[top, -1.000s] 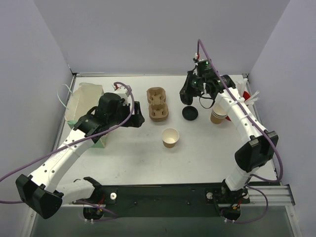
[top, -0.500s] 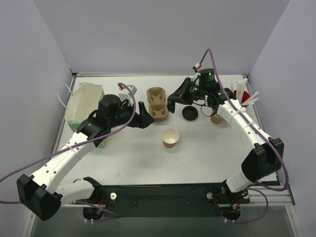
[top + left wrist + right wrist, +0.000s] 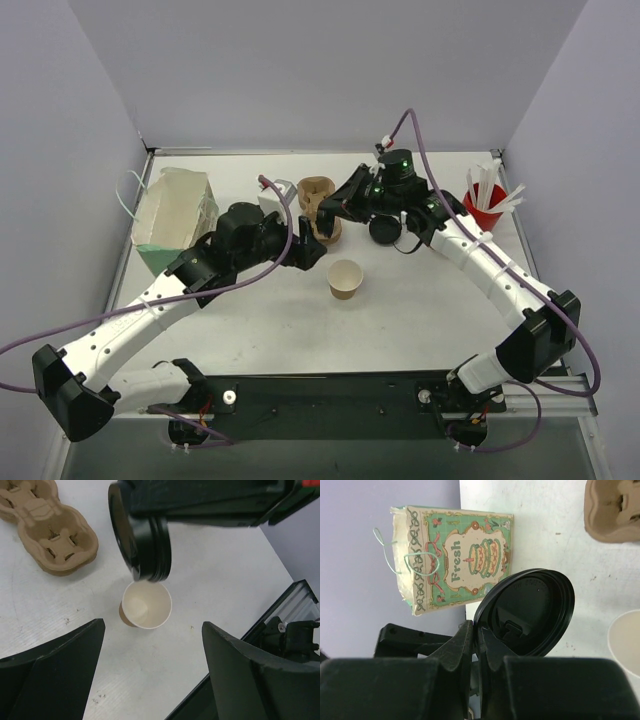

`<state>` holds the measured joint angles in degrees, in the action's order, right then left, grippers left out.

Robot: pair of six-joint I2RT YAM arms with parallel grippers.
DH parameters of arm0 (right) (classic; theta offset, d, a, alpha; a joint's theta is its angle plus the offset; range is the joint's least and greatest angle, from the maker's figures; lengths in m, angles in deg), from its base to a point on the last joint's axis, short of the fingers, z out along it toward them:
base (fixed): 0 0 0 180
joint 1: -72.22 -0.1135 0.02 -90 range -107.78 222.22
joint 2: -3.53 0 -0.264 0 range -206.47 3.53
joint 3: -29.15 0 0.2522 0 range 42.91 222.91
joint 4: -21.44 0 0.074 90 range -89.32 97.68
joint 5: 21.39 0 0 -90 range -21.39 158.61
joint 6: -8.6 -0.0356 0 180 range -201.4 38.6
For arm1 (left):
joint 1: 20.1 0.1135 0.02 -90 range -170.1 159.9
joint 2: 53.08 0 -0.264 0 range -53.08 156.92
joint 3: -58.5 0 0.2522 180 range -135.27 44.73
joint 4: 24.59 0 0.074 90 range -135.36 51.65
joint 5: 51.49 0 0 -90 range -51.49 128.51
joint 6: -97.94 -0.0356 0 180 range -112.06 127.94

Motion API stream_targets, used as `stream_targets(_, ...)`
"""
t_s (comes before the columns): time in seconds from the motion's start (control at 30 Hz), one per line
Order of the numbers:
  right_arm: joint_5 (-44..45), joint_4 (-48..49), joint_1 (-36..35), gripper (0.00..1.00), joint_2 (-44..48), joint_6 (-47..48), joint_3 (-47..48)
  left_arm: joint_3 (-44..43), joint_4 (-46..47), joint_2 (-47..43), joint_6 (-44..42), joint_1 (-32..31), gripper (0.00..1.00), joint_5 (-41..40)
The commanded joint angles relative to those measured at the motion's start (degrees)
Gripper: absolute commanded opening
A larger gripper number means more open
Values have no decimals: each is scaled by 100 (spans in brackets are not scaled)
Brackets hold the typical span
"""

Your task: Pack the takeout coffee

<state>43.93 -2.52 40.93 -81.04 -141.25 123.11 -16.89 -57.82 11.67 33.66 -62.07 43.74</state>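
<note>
My right gripper (image 3: 476,630) is clamped on the edge of a black lid (image 3: 527,612) and holds it tilted in the air. My left gripper (image 3: 152,626) hangs with its jaws spread wide, gripping nothing. The brown paper cup (image 3: 345,278) stands upright and open on the white table (image 3: 300,330), seen between my left fingers (image 3: 60,675), near the pulp carrier (image 3: 318,200) but apart from it.
</note>
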Motion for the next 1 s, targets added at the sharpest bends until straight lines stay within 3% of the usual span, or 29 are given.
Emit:
stream_targets(0.0, 1200, -368, -491, 0, 99, -474, 311, -341, 294, -68, -295, -354, 89, -1313)
stream_targets(0.1, 1693, -518, -633, 0, 134, -781, 303, -324, 355, -50, -409, -610, 87, -1972)
stream_targets(0.3, 2196, -869, -896, 0, 161, -1335, 356, -140, 636, -6, -453, -768, 85, -2509)
stream_targets(0.97, 2451, -1002, -1248, 0, 55, -2056, 470, 212, 1357, 310, -445, -830, 78, -2281)
